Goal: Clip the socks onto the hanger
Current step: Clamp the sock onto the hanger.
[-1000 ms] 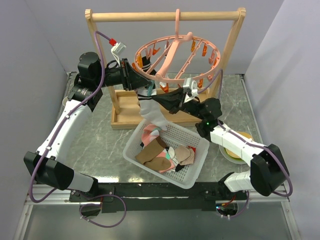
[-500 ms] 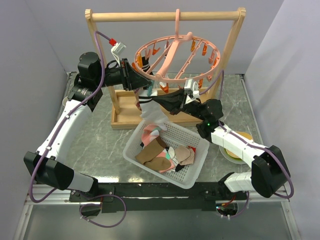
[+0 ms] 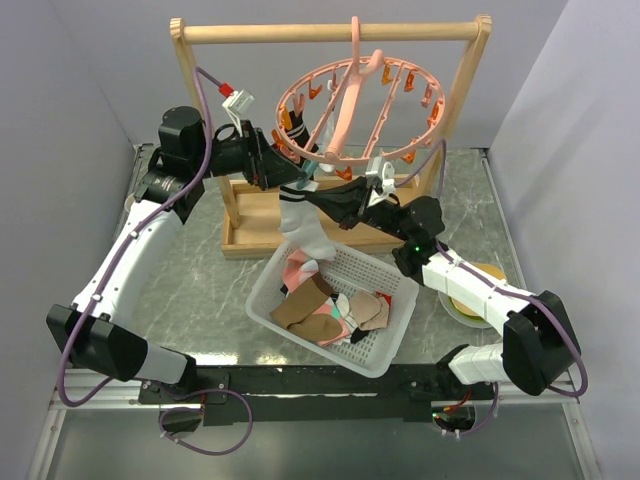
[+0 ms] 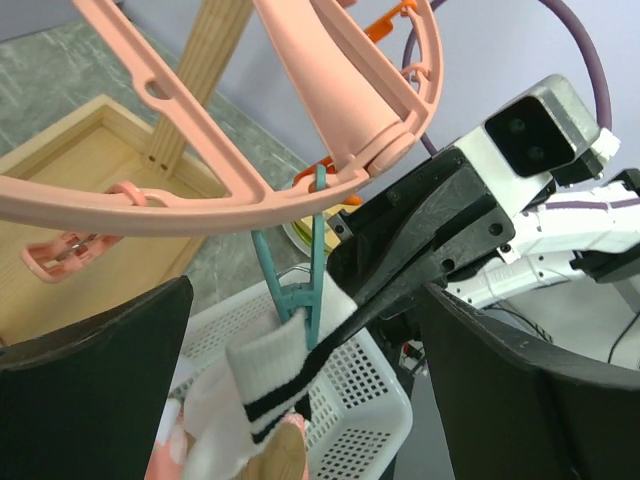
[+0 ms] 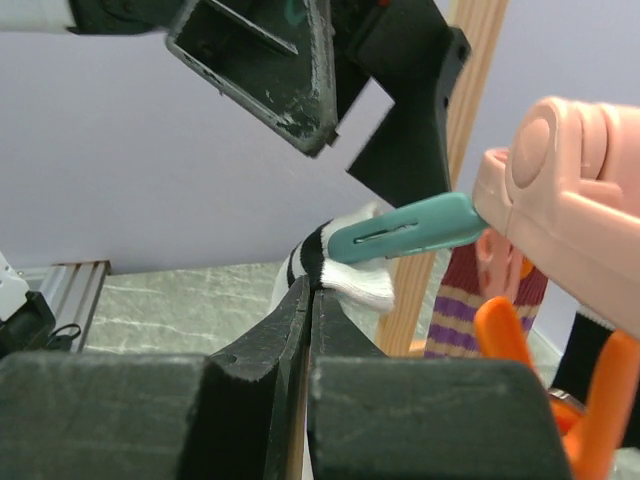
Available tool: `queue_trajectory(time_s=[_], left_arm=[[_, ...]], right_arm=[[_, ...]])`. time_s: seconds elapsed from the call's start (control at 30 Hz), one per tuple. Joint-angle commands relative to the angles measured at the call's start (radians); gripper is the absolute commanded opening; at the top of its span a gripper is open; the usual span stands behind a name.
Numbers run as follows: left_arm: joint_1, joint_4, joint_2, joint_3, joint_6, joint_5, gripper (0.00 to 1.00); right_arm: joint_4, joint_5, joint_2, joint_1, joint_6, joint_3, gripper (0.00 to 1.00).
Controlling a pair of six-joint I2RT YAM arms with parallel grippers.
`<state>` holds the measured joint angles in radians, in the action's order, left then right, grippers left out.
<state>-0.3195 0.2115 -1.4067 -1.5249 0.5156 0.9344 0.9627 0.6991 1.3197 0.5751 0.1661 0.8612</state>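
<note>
The salmon-pink hanger hangs tilted from the wooden rail. A teal clip under the hanger's ring grips the cuff of a white sock with black stripes. My right gripper is shut on that same cuff just beside the clip, and the sock dangles over the basket. My left gripper stands wide open on either side of the clip and touches nothing. Its fingers frame the left wrist view.
A white mesh basket below holds several more socks. The wooden rack and its box base stand behind. A maroon striped sock and orange clips hang on the hanger. A yellow round object lies at the right.
My left gripper has opened, and the teal clip now bites the sock cuff. The hanger ring has swung upward and tilted. The right gripper keeps its hold.
</note>
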Motion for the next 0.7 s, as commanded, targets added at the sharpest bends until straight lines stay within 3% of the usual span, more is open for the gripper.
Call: queue_trajectory(time_s=[0.0,0.13,0.2,0.33,0.4,0.53,0.63,0.67], left_arm=[[0.01,0.009,0.045,-0.024,-0.011,-0.032,0.99],[0.017,0.002,0.074,-0.026,0.004,-0.008,0.99],[0.017,-0.017,0.09,-0.002,0.023,0.015,0.99],[0.011,-0.105,0.133,0.077,0.119,0.113,0.99],[-0.025,-0.15,0.138,0.123,0.178,0.184,1.0],[-0.142,-0.161,0.101,0.126,0.13,0.248,0.99],[-0.21,-0.152,0.051,0.077,0.106,0.268,0.99],[-0.233,-0.135,0.037,0.065,0.087,0.262,0.99]], right_arm=[[-0.09,-0.047,-0.034,-0.006,-0.022,0.045,0.03],[-0.22,-0.084,-0.036,-0.006,-0.034,0.079,0.13],[-0.34,-0.119,-0.037,-0.006,-0.042,0.117,0.36],[-0.542,-0.18,-0.063,0.0,-0.094,0.176,0.51],[-0.608,-0.2,-0.077,0.005,-0.106,0.203,0.57],[-0.748,-0.246,-0.131,0.014,-0.143,0.222,0.62],[-0.824,-0.291,-0.183,0.023,-0.157,0.22,0.74],[-0.879,-0.315,-0.197,0.025,-0.158,0.222,0.83]])
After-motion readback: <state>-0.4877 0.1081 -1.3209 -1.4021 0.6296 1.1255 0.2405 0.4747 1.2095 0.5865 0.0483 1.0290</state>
